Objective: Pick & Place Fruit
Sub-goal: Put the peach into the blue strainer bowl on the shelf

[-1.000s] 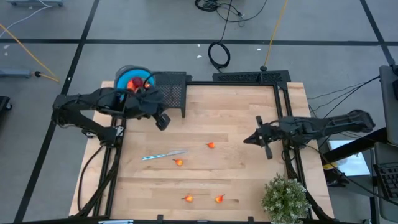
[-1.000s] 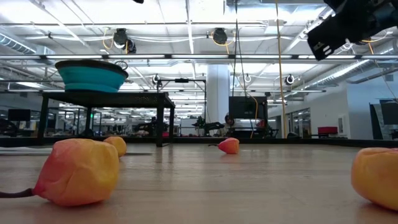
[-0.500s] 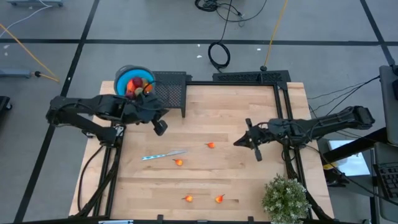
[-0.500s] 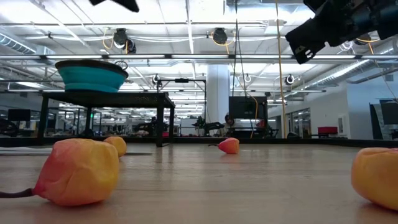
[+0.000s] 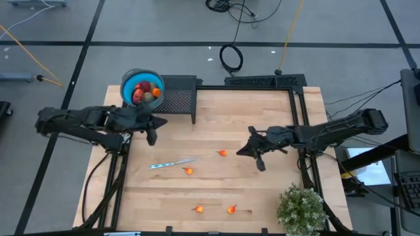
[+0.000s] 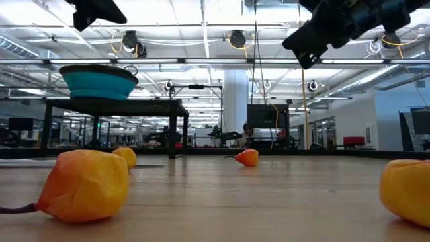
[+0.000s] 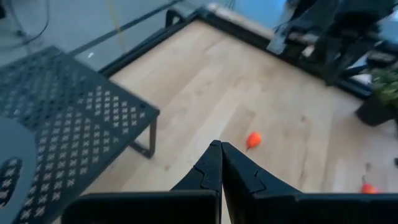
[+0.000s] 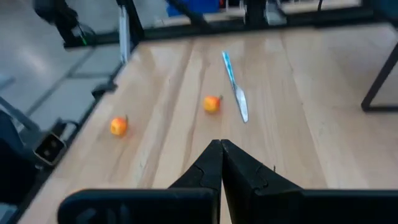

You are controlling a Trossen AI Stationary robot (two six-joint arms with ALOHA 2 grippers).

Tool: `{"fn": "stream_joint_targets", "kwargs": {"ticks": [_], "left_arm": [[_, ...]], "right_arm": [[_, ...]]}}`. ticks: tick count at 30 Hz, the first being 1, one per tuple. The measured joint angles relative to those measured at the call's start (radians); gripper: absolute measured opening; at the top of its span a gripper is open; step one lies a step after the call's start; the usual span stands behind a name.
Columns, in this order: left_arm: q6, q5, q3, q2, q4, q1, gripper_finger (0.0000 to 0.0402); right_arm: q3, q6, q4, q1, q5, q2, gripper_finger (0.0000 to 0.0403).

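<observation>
Four small orange fruits lie loose on the bench: one near the middle [image 5: 223, 153], one just below the knife's tip [image 5: 189, 171], and two close to the front edge [image 5: 199, 209] [image 5: 230, 210]. The rest of the fruit [image 5: 146, 92] is piled in the blue bowl [image 5: 128, 82], which stands on a black mesh stand [image 5: 179, 97] at the far left corner. A slim knife [image 5: 172, 162] lies left of centre and is not part of the job. The right gripper [image 5: 248, 148] hangs above the bench just right of the middle fruit, its fingers pressed together and holding nothing; in its wrist view two fruits and the knife lie ahead of its closed tips. The left gripper [image 5: 151, 134] hovers at the left edge beside the stand, also pinched shut and empty. The step in hand looks like the right arm's approach to the middle fruit, with nothing yet grasped. The next move would need those fingers spread first, then lowered so they straddle the fruit before closing. It is small and round, so an off-centre pinch could send it rolling, and its short stem may snag a finger.
</observation>
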Motion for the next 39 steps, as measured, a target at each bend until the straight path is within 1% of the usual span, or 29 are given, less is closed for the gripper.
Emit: {"fn": "stream_joint_targets", "kwargs": {"ticks": [6,8,14,18,21,24,27,28,30,33,37,39], "left_arm": [[0.074,0.055,-0.128,-0.117,0.124,0.0,0.0001],[0.077,0.058,-0.161,-0.15,0.128,0.0,0.0001],[0.105,0.076,-0.231,-0.232,0.147,-0.003,0.0001],[0.133,0.075,-0.269,-0.295,0.161,-0.005,0.0006],[0.145,0.076,-0.298,-0.349,0.16,-0.005,0.0002],[0.151,0.076,-0.318,-0.4,0.161,-0.005,0.0004],[0.163,0.085,-0.334,-0.45,0.162,-0.005,0.0006],[0.168,0.095,-0.339,-0.467,0.162,-0.005,0.0003],[0.174,0.113,-0.349,-0.496,0.162,-0.005,0.0001],[0.167,0.128,-0.363,-0.526,0.161,-0.005,0.0008],[0.181,0.146,-0.368,-0.543,0.16,-0.005,0.0011],[0.197,0.161,-0.368,-0.544,0.16,-0.005,0.0007]], "right_arm": [[0.115,0.005,-0.12,-0.009,0.001,0.108,0.0],[0.164,0.007,-0.147,-0.019,0.0,0.147,0.0],[0.298,0.007,-0.319,-0.053,0.001,0.243,0.0],[0.382,0.007,-0.407,-0.076,0.001,0.307,0.0],[0.442,0.0,-0.457,-0.091,0.001,0.36,0.0],[0.506,-0.003,-0.542,-0.099,0.001,0.414,0.0],[0.563,-0.028,-0.595,-0.103,0.001,0.463,0.0002],[0.577,-0.037,-0.616,-0.104,0.0,0.478,0.0004],[0.601,-0.053,-0.604,-0.105,-0.001,0.508,0.001],[0.608,-0.057,-0.623,-0.105,-0.004,0.527,0.0025],[0.61,-0.051,-0.626,-0.11,-0.071,0.553,0.0055],[0.609,-0.042,-0.624,-0.111,-0.088,0.568,0.0073]]}}
